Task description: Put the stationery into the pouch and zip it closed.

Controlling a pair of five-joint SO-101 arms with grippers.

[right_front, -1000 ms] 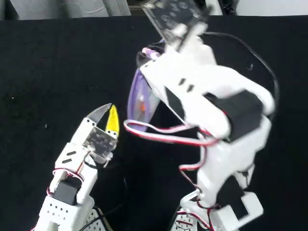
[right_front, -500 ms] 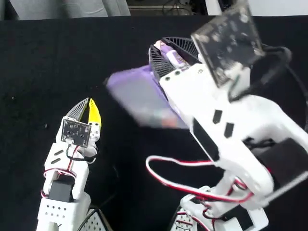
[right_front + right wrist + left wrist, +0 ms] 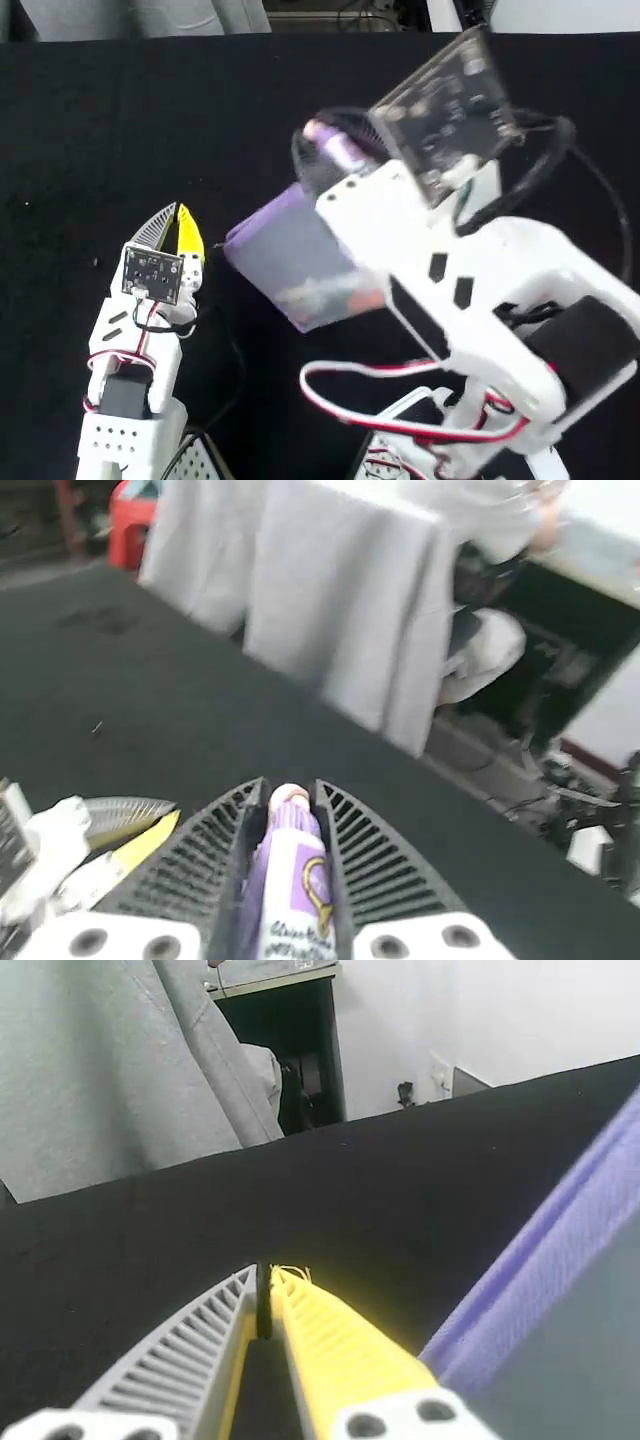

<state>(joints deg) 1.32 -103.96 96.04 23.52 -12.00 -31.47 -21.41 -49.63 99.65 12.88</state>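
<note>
Item one, my right gripper (image 3: 335, 150): raised over the middle of the black table (image 3: 100, 130), its two black ribbed fingers (image 3: 215, 855) pressed in on a lilac-and-white tube with a pink tip, which sticks up just past the fingertips in my right wrist view. Item two, the pouch itself: purple, hanging tilted below and toward the left of that grip, off the table as far as I can tell. Its lower corner points toward my left arm. Item three, the stationery (image 3: 325, 293): blurred orange and greenish pieces showing through the pouch's lower side; I cannot tell which pieces they are, nor whether the zip is open or closed. Item four, my left gripper (image 3: 172, 212): low over the table on the left, holding nothing, its grey finger and yellow finger (image 3: 330, 1340) brought together so that the tips meet. It sits just beside the pouch's lower left corner but apart from it. In my left wrist view, the pouch's purple edge runs slantwise close alongside the yellow finger.
</note>
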